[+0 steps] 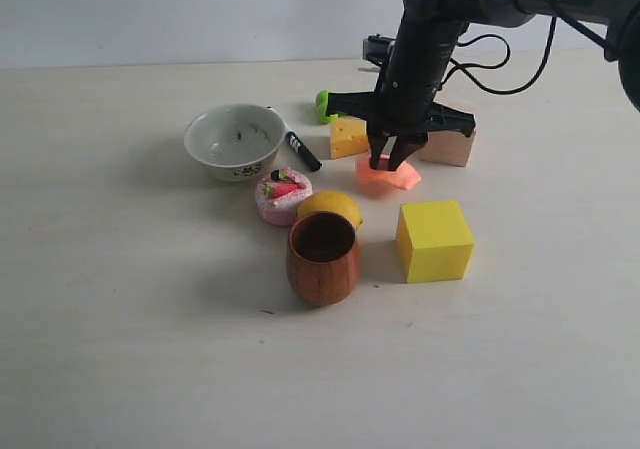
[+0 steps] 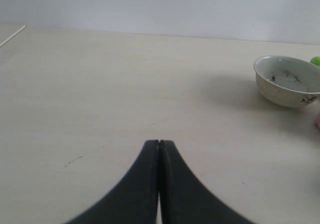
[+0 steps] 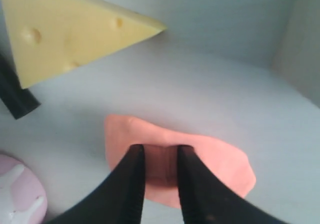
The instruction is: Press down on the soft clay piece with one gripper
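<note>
The soft clay piece (image 1: 402, 177) is a flat salmon-orange blob on the table between the cheese wedge and the yellow cube. My right gripper (image 1: 389, 159) comes straight down onto it. In the right wrist view its dark fingertips (image 3: 136, 154) stand a small gap apart and rest in a dent on the clay (image 3: 220, 159), with clay showing between them (image 3: 160, 149). My left gripper (image 2: 159, 142) is shut with nothing in it, well up over bare table far from the clay; it is out of sight in the exterior view.
Close around the clay are the cheese wedge (image 1: 348, 136), a wooden block (image 1: 448, 146) and the yellow cube (image 1: 433, 240). Further left stand a bowl (image 1: 235, 141), a black marker (image 1: 303, 151), a pink cake toy (image 1: 282, 196), a lemon (image 1: 330, 206) and a wooden cup (image 1: 323, 258).
</note>
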{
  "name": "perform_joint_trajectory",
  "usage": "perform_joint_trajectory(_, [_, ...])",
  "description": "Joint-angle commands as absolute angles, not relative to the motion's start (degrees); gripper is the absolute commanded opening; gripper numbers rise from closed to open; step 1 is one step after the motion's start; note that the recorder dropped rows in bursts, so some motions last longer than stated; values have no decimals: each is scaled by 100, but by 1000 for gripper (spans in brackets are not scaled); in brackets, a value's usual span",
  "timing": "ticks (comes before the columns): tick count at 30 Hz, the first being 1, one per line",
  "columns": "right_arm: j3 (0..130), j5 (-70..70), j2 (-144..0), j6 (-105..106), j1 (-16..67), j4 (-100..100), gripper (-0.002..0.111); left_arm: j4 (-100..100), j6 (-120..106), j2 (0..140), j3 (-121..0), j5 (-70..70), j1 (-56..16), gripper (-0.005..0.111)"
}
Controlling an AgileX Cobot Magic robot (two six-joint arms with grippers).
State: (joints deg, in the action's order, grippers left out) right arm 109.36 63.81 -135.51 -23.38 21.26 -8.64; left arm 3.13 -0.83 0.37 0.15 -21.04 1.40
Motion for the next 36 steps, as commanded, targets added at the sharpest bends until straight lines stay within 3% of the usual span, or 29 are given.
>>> perform_joint_trajectory(1, [10899,6328,-13405,-2324,2130,-818,29,346,-47,0,0,-2032,120,0])
perform_joint_trajectory(15, [10899,6380,-13688,-2378,2130,-812,28,346,-47,0,0,-2032,120,0])
perform_joint_trajectory(23, [10899,6343,-13688,-2233,2130,-751,18,346,-47,0,0,-2032,120,0])
perform_joint_trajectory(29, [10899,6343,-13688,-2179,2130,-701,0,346,-47,0,0,-2032,120,0])
perform_joint_trajectory(36, [10899,6361,-13614,-1740,2130,-687,0,346,-47,0,0,-2032,120,0])
